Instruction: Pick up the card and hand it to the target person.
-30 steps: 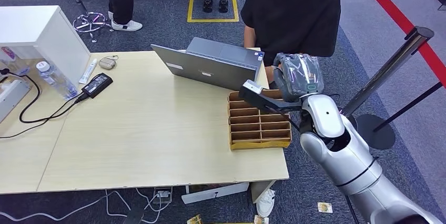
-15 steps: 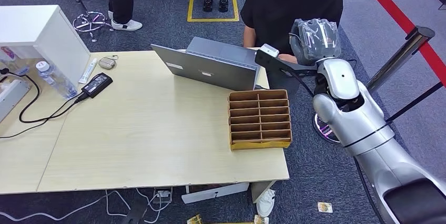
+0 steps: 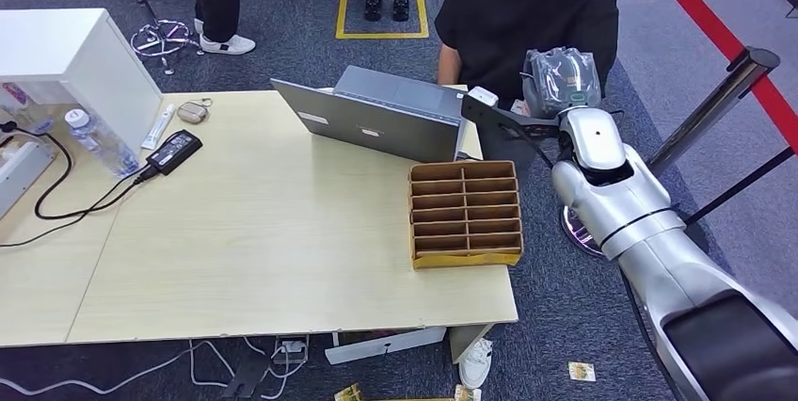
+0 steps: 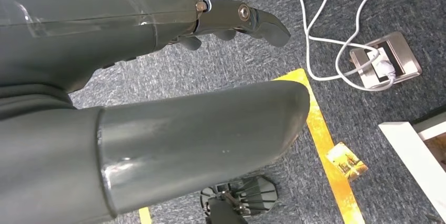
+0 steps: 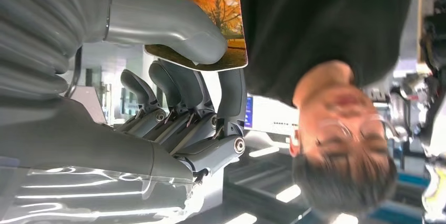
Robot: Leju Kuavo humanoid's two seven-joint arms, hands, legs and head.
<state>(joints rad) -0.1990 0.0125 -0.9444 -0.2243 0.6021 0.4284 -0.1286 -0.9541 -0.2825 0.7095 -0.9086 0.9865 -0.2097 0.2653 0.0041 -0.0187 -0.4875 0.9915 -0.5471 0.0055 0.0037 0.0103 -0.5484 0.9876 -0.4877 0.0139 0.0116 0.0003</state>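
Right hand (image 5: 173,77) pinched the card (image 5: 223,24) between thumb and fingers, held out directly before the person (image 3: 527,15), whose fingers touched its far edge. Left hand (image 4: 158,77) hung low, empty.

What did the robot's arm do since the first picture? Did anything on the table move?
The right robot hand lifted away from the brown divider tray and swung out past the laptop toward the person in the black shirt. It still pinches the card, and the person's fingers now touch the card's far edge. The tray, laptop, black charger and water bottle stayed where they were.
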